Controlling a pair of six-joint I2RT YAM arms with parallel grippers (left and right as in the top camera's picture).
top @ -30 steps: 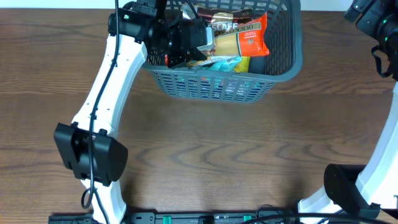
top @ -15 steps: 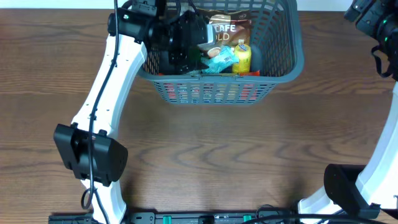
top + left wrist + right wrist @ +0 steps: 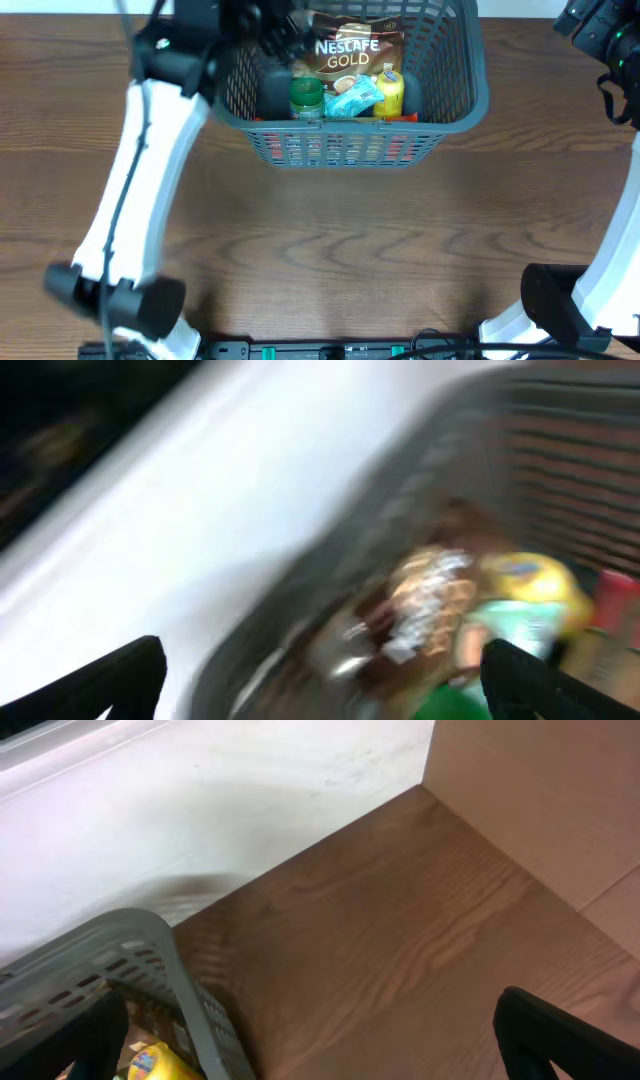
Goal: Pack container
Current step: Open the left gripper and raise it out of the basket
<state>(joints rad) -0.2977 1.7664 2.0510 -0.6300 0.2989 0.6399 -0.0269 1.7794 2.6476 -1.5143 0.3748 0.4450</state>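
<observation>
At the near edge of the table (image 3: 350, 240), the bases of both arms: left arm (image 3: 135, 190) towards the left corner, right arm (image 3: 618, 240) towards the right corner. Beyond them, bare brown wood across the middle.

At about the middle of the far edge: the container (image 3: 345, 145), upright on the wood, open side up, far rim cut off by the frame. Holds, along its near wall, a jar with a green lid (image 3: 306, 98), a teal packet (image 3: 352, 98) and a yellow bottle (image 3: 390, 90), side by side and touching. Behind them, a brown Nescafe Gold pouch (image 3: 357, 55), label up.

By the container's far left corner, blurred, the left gripper (image 3: 320, 665): claw spread wide, fingertips (image 3: 135, 675) well apart, pinching nothing, facing the pouch and the bottle.

At the far right corner, well apart from the container's right wall, the right gripper (image 3: 310, 1005): claw likewise spread, empty, above bare wood, with the container's rounded corner in its view.
</observation>
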